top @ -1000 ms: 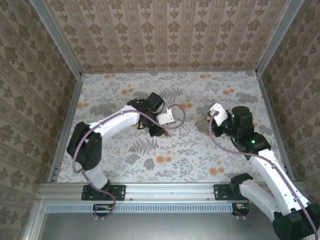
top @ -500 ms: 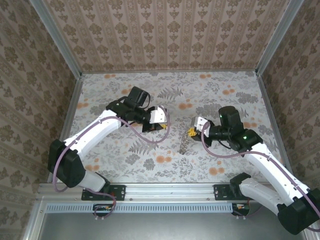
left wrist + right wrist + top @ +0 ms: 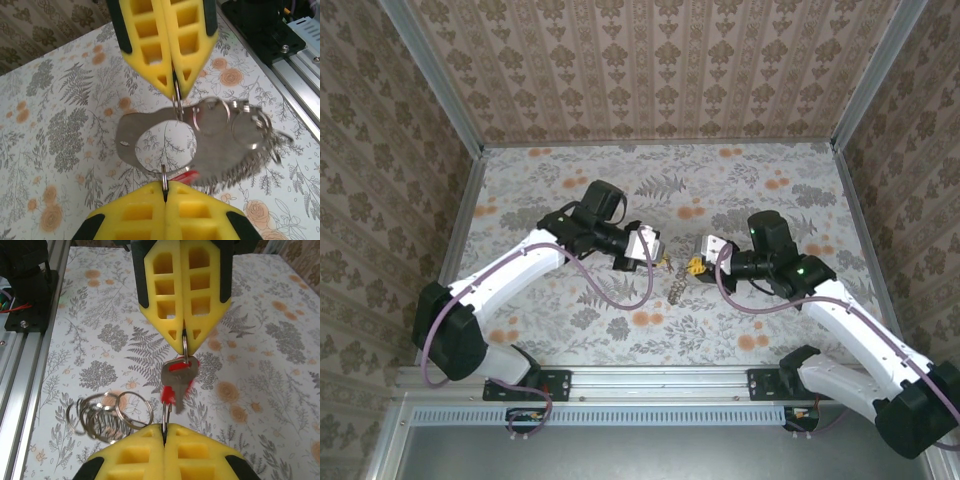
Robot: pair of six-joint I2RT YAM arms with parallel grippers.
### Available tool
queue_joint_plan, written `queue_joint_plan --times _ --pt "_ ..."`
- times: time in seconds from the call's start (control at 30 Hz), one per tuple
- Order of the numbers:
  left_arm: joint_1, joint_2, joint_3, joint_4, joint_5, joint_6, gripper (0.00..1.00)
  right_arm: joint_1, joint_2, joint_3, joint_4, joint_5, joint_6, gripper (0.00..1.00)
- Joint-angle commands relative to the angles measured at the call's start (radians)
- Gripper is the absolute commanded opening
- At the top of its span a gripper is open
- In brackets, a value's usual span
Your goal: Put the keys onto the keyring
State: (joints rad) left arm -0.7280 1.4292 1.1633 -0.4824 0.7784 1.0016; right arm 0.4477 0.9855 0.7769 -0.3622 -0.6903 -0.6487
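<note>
Arms drawn together since a second ago; fingertips now face each other above the tabletop (image 3: 100, 315).
Right fingers (image 3: 145, 440) clenched on the keyring (image 3: 184, 347). A red-headed key (image 3: 177, 377) hangs just beyond. Left fingers (image 3: 176, 297) are clenched on its ring, and small rings (image 3: 107, 415) dangle beside. Judged: threading under way.

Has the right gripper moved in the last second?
Yes. The right gripper has swung left and come closer to the front rail.
</note>
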Motion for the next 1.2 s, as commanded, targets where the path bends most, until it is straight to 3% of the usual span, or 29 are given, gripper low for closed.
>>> queue_joint_plan --times 0.0,0.6,1.17 --pt "-0.009 -0.014 -0.007 0.033 0.023 0.045 0.00 0.018 0.020 0.005 0.046 -0.054 -0.005 0.00" --pt "-0.075 0.019 0.023 -0.053 -0.034 0.165 0.00 0.053 0.086 0.050 0.056 -0.103 -0.016 0.00" --pt "-0.092 -0.007 -0.011 -0.009 -0.010 0.206 0.00 0.055 0.103 0.064 0.051 -0.079 0.037 0.00"
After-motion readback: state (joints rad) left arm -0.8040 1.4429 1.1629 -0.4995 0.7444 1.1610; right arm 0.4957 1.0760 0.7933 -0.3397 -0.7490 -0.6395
